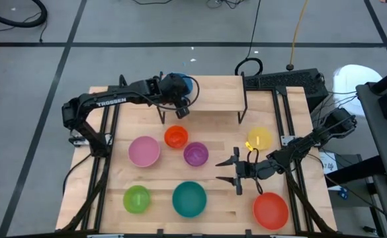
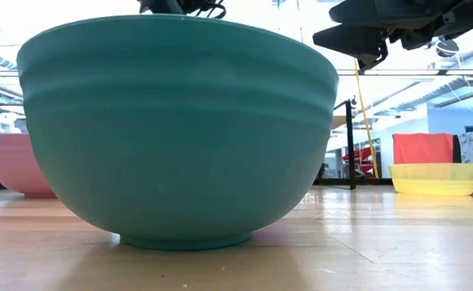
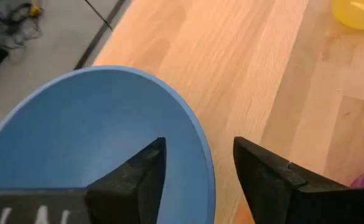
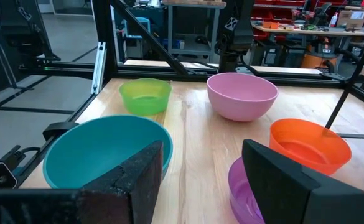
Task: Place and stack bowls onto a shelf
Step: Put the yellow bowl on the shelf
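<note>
A blue bowl sits on the left end of the shelf, a light-wood board on black wire legs at the table's far side. My left gripper is open over it. One finger stands inside the bowl and one outside, either side of the rim, with a gap on both sides. In the high view the left gripper hides most of the bowl. My right gripper waits open above the table's right half, between the purple bowl and the red bowl.
On the tabletop stand a pink bowl, an orange bowl, a yellow bowl, a green bowl and a teal bowl. The rest of the shelf board, right of the blue bowl, is bare.
</note>
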